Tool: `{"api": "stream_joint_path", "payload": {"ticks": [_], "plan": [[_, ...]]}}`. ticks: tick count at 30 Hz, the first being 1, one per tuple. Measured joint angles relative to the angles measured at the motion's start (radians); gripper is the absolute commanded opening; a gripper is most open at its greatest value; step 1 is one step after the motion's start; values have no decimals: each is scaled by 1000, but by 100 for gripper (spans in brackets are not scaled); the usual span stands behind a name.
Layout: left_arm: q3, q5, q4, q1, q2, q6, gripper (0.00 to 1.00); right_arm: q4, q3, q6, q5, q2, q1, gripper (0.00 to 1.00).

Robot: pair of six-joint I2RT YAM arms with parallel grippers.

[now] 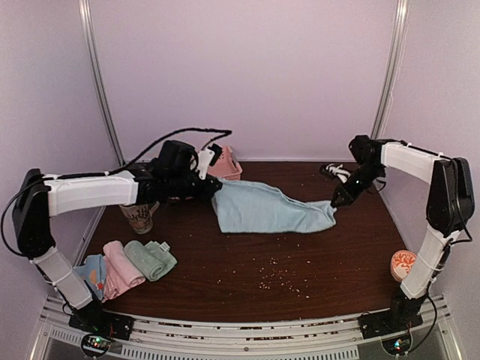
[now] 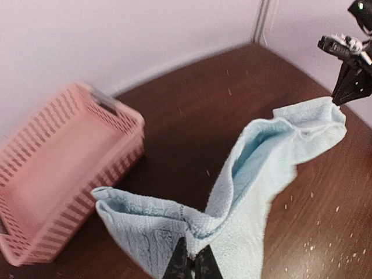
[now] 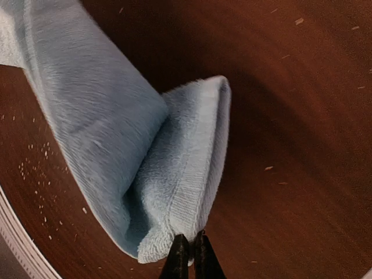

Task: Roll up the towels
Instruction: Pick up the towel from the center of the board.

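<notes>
Top view: the blue towel (image 1: 266, 210) is stretched across the far middle of the table (image 1: 300, 292), strung between both arms. The left gripper (image 1: 214, 191) is at its left end and the right gripper (image 1: 339, 201) at its right tip. From here I cannot tell whether the towel's middle touches the wood. Three rolled towels lie side by side at the near left, touching: the dotted towel (image 1: 91, 271), the pink towel (image 1: 120, 271) and the green towel (image 1: 150, 259). The basket (image 1: 225, 163) sits at the back, just behind the left gripper. A cup (image 1: 139, 217) stands under the left arm, and an orange cup (image 1: 403, 264) stands near the right arm's base. Crumbs (image 1: 274, 281) are scattered on the near middle of the table.

Left wrist view: the fingers (image 2: 181, 263) are pressed together, pinching a fold of the blue towel's near edge. The cloth hangs bunched and runs off to the upper right, where the right gripper meets its far corner. The basket lies to the left, apart from the towel.

Right wrist view: the fingers (image 3: 179, 258) are closed tight on the hemmed corner of the blue towel. The towel is doubled over here and held off the table. Crumbs show at the lower left.
</notes>
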Motion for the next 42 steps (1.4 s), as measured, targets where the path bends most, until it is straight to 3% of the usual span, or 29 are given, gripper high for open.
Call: {"api": "stream_joint_path", "payload": {"ticks": [5,8,12,13,16,18,23,28,35,42], "plan": [[22,-26,38,48,-222,42,0,-8,225,9,-31,-60,-167,0],[-23,18,68,43,-305,58,0,-8,196,18,-75,-146,-204,0],[-195,119,40,17,-360,61,0,-47,41,-2,-104,-222,-212,0],[-223,134,19,7,-359,61,5,-72,0,-15,-106,-224,-211,0],[-315,190,-92,-36,-358,59,24,-151,-101,-51,-100,-210,-211,25],[-333,216,-154,-52,-362,63,30,-200,-129,-70,-86,-204,-211,32],[-318,218,-230,-51,-417,83,39,-253,-100,-151,-43,-217,-211,35],[-279,193,-217,-50,-401,92,43,-296,-100,-374,28,-261,-201,34],[-290,191,-161,-49,-302,45,44,-246,-442,-618,202,-402,-59,40],[-290,183,-121,-49,-262,-1,43,-133,-649,-695,302,-473,44,42]]}}
